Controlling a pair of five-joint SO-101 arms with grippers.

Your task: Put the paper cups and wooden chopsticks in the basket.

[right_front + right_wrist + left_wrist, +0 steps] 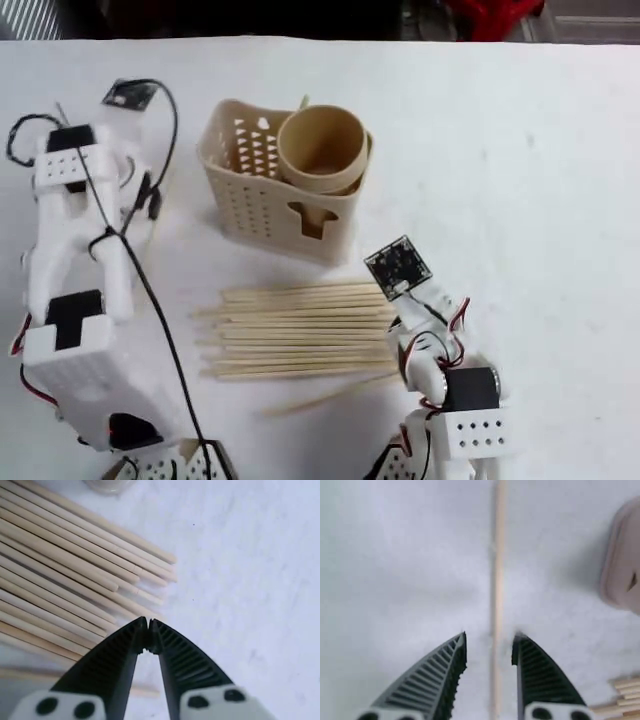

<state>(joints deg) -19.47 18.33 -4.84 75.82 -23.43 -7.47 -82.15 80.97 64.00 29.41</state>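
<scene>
Left jaws stand apart at a moderate gap. A lone chopstick (497,580) runs lengthwise through that gap, nearer one jaw than the other, and neither is closed on it; contact with a jaw cannot be made out. The same wrist view catches a corner of the basket (622,555) off to one side of the stick, and a few ends of the chopstick pile (620,692) close by one jaw. Right jaws are closed tip to tip with nothing between them, poised over the ends of the pile where bare bench (250,555) begins. The high view supplies the layout. The basket sits upright between the two arms with the paper cups (322,148) nested and tilted inside it. The pile lies flat just in front of the basket, its sticks roughly parallel. A stray chopstick (325,397) lies askew just beside the pile on the side away from the basket, near the right arm (440,380). The left arm (75,250) is stretched out beside the basket, apart from it.
</scene>
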